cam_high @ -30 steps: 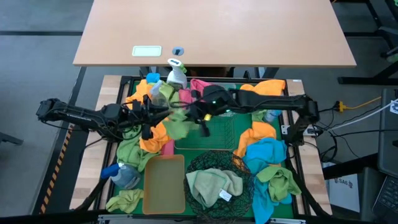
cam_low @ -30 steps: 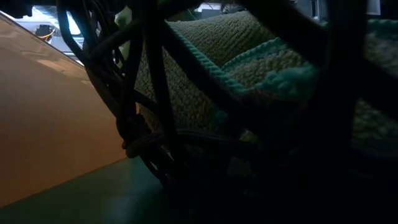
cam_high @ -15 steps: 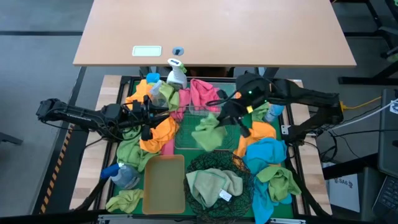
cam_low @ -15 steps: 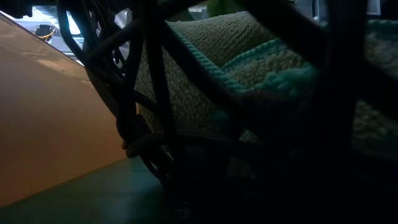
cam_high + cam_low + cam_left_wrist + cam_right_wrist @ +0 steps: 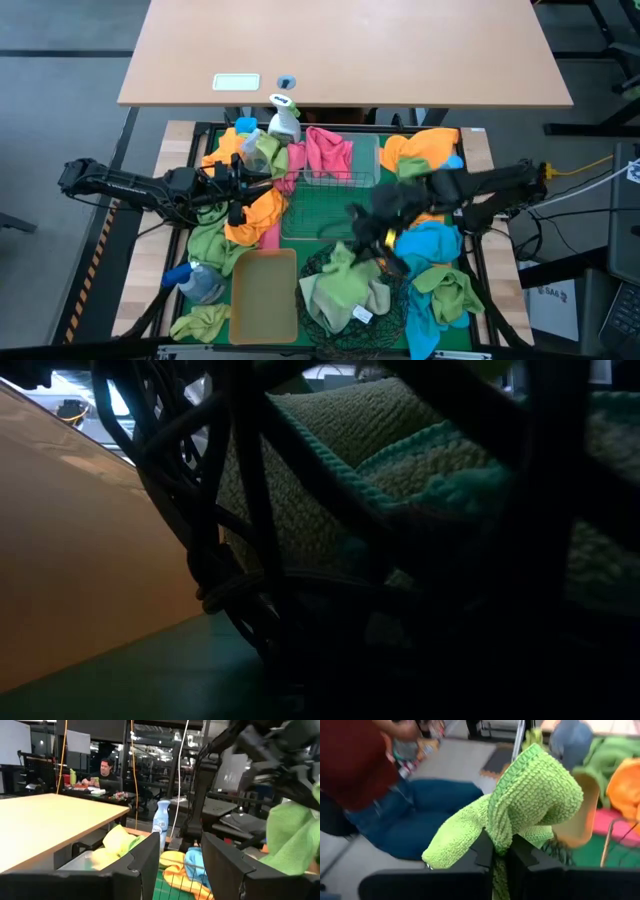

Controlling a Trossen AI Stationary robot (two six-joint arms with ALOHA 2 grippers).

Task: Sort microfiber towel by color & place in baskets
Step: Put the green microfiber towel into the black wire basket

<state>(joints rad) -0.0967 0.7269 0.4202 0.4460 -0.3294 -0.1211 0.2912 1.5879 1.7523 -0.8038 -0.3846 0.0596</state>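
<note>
My right gripper (image 5: pixel 365 243) is shut on a light green towel (image 5: pixel 343 264), which hangs over the round black wire basket (image 5: pixel 395 300). A paler green towel (image 5: pixel 350 298) lies in that basket; the low view shows it (image 5: pixel 400 450) through the mesh. My left gripper (image 5: pixel 250 190) stands open at the left over orange and green towels (image 5: pixel 262 212), with nothing between its fingers (image 5: pixel 145 860). The tan bin (image 5: pixel 264 295) stands to the left of the round basket. A pale wire basket (image 5: pixel 335 190) sits behind them. My right gripper pinches a bunched fold of the light green towel (image 5: pixel 501 837) between its two fingers. The fingers slant downward from the table's right side. The towel is lifted and hangs in a loose clump below the fingers; I cannot tell whether its lower end touches the towel in the basket.
Blue, green and orange towels (image 5: pixel 430 250) are heaped along the right side, and a pink one (image 5: pixel 325 150) lies at the back. Spray bottles stand at the back (image 5: pixel 283 118) and near left (image 5: pixel 195 280). A person sits beyond the table (image 5: pixel 105 770).
My right gripper has carried the light green towel from the middle, close to my left gripper, toward the table's right and then its near edge. It tipped downward as it went and is now over the round black basket. The towel stays bunched and hanging.
</note>
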